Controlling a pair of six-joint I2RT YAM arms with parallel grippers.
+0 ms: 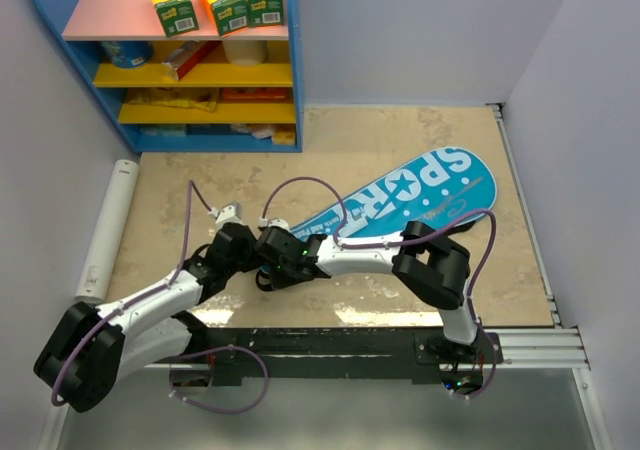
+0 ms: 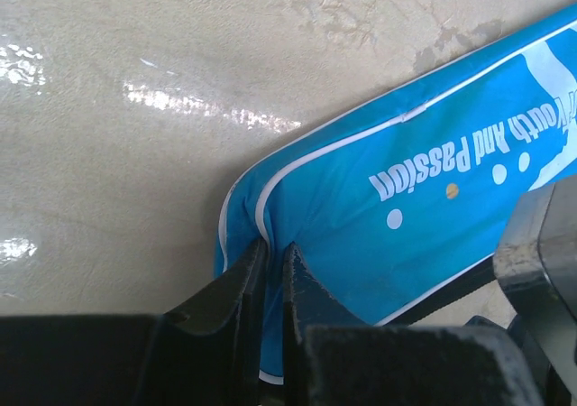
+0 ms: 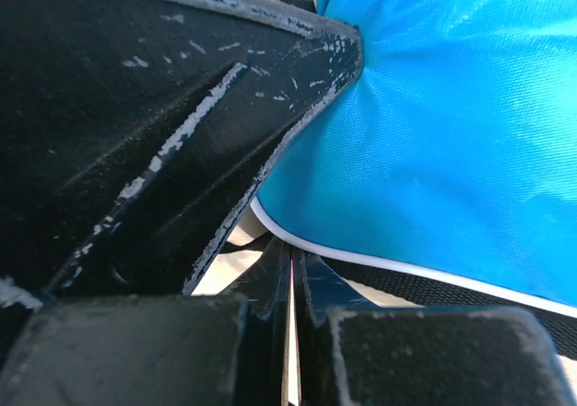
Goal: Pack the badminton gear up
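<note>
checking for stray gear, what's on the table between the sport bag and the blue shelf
Nothing: in the top view, the stretch between the sport bag and the blue shelf is bare beige tabletop, only stained.

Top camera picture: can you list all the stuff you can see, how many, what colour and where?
bag: one, blue with white "SPORT" lettering, lying slantwise on the table, wide end far right.
boxes: three, orange-green, on the pink top shelf.
shelf unit: one, blue frame with pink and yellow shelves, far left; its lower things are too small to name.
tube: one, white, along the table's left edge.
table: one, beige.
left gripper: one, black, shut on the bag's narrow end.
right gripper: one, black, shut, close beside the left gripper.
</note>
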